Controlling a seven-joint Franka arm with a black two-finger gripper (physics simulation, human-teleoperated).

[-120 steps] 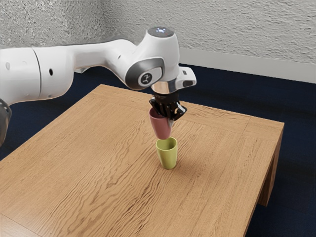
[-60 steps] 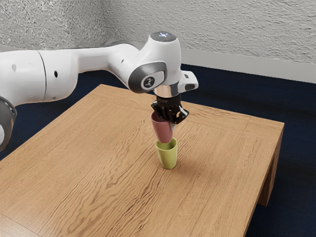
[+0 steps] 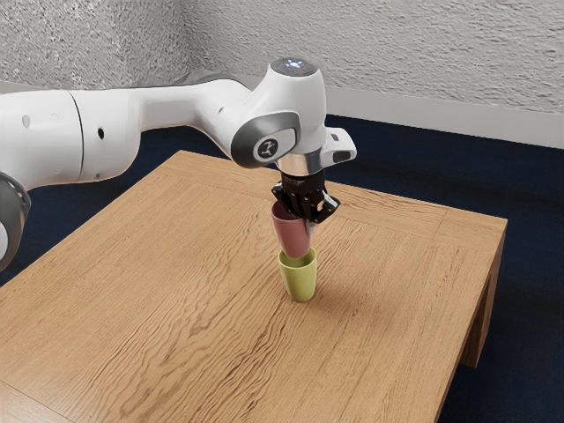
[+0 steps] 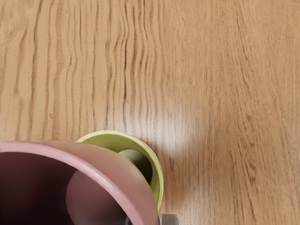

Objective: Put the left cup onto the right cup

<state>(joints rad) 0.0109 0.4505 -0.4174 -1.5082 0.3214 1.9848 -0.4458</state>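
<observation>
A pink cup (image 3: 290,233) hangs upright from my gripper (image 3: 304,213), which is shut on its rim. Its base dips just into the mouth of a green cup (image 3: 300,278) that stands upright on the wooden table (image 3: 176,291). In the wrist view the pink cup (image 4: 70,185) looms large just under my hand, and the green cup (image 4: 140,159) shows right beyond its rim, partly covered by it.
The table's right edge (image 3: 471,317) and far edge lie well away from the cups. Dark blue floor (image 3: 529,264) surrounds the table, with a grey wall behind.
My gripper has carried the pink cup slightly right and down, from above and left of the green cup until its base enters the green cup's mouth.
</observation>
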